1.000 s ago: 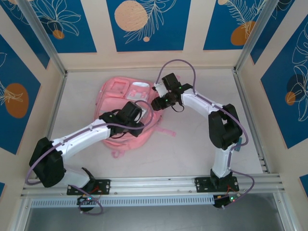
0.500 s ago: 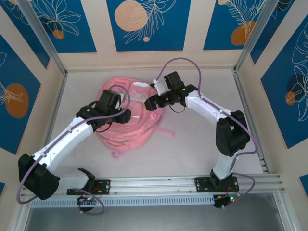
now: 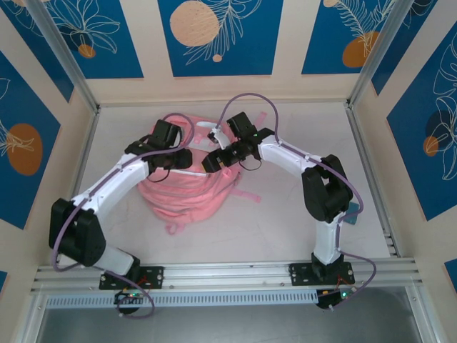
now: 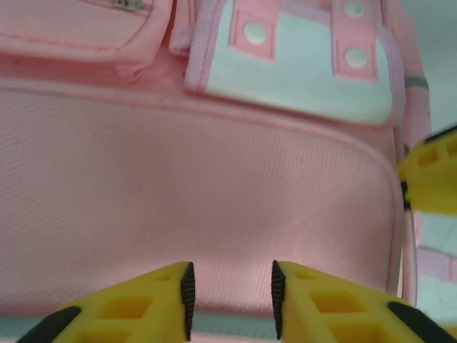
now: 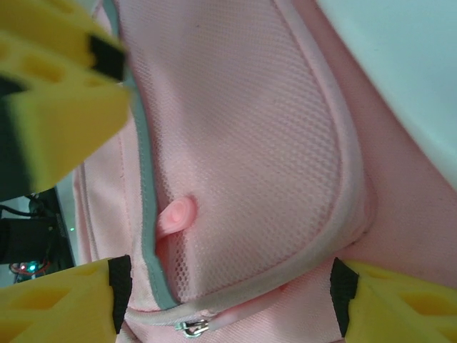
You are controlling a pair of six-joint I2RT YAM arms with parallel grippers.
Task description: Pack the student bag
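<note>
Both sets of fingers hover over the student bag (image 3: pixel 187 196), which lies on the table (image 3: pixel 285 214) directly beneath and ahead of them. The left fingers (image 4: pixel 230 289) stand narrowly apart with nothing between them, close to the pink fabric. The right fingers (image 5: pixel 230 293) are spread wide, straddling a mesh pocket (image 5: pixel 243 164), with a small zip pull (image 5: pixel 187 329) close by one tip. This looks like the opening step. Next, one set should pin the fabric while the other pinches that pull.
</note>
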